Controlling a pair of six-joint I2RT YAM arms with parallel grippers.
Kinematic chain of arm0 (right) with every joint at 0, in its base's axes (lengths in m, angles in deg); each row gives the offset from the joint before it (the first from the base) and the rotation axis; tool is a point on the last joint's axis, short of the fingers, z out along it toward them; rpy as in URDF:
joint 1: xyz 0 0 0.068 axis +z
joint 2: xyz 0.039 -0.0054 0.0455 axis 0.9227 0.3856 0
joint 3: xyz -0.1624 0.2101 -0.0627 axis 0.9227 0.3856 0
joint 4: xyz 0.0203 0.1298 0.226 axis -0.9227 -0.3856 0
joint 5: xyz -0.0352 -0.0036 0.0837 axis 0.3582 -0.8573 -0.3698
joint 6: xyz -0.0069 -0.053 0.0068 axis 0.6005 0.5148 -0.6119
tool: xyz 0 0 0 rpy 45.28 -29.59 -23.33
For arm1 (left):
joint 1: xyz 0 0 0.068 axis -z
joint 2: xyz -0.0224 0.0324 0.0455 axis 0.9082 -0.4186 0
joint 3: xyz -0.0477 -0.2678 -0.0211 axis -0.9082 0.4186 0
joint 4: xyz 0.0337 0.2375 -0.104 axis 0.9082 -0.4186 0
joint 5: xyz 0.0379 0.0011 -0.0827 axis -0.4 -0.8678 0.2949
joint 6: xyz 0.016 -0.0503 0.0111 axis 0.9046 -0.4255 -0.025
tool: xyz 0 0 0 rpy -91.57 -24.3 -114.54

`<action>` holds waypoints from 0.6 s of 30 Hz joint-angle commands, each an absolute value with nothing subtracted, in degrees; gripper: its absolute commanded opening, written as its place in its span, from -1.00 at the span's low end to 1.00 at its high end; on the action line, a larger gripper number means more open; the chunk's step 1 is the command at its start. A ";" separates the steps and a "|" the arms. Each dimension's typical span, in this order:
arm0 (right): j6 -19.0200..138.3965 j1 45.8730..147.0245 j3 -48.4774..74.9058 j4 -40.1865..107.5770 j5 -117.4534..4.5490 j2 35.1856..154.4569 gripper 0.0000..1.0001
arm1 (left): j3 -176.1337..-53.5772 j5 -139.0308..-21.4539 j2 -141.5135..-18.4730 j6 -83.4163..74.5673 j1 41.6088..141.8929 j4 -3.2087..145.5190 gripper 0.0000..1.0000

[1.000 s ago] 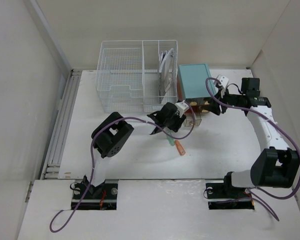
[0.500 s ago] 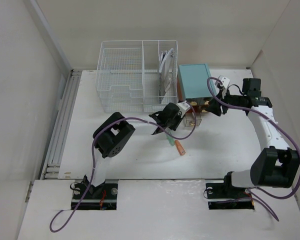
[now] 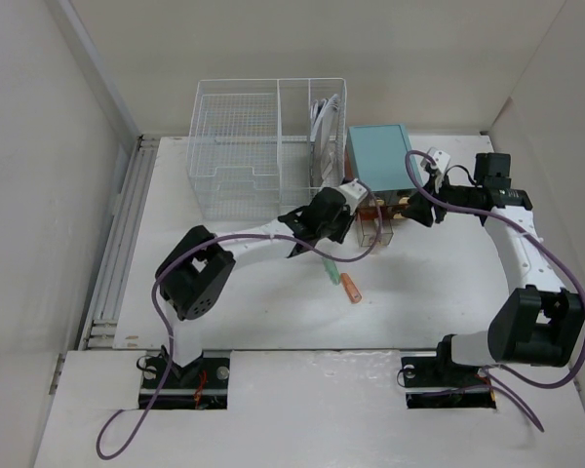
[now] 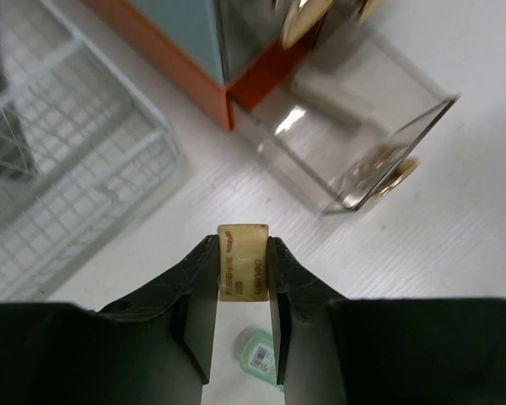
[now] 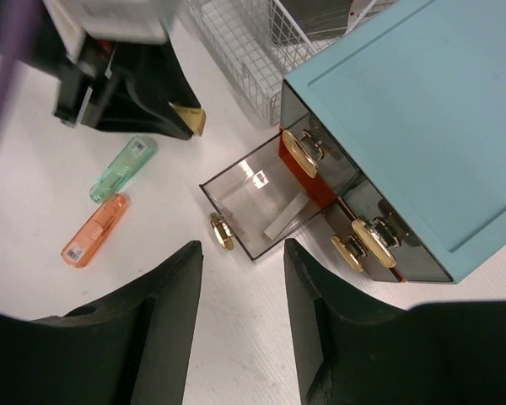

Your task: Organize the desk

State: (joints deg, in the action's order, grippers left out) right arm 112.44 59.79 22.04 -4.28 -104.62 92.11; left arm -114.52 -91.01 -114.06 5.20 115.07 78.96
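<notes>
Top view: the desk fills the centre of the frame, with a wire basket and a teal drawer box at its upper edge. The left gripper clamps a small tan block near the clear open drawer. The right gripper, partly open, hangs above that drawer. A green piece and an orange piece lie side by side at lower centre.

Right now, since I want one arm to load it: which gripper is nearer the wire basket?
Left. The left gripper, shut on a tan block, is just off the front right corner of the basket; the right gripper hovers in front of the teal box, farther right.
</notes>
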 commanded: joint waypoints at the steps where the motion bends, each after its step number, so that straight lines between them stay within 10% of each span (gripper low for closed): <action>1: 113.70 59.41 19.94 -4.03 -105.77 91.88 -0.02 | -118.70 -89.57 -108.91 4.08 115.35 79.51 -1.00; 18: 113.17 54.58 21.52 -3.94 -107.61 90.82 -0.05 | -133.30 -74.62 -121.47 0.12 113.68 78.37 -0.97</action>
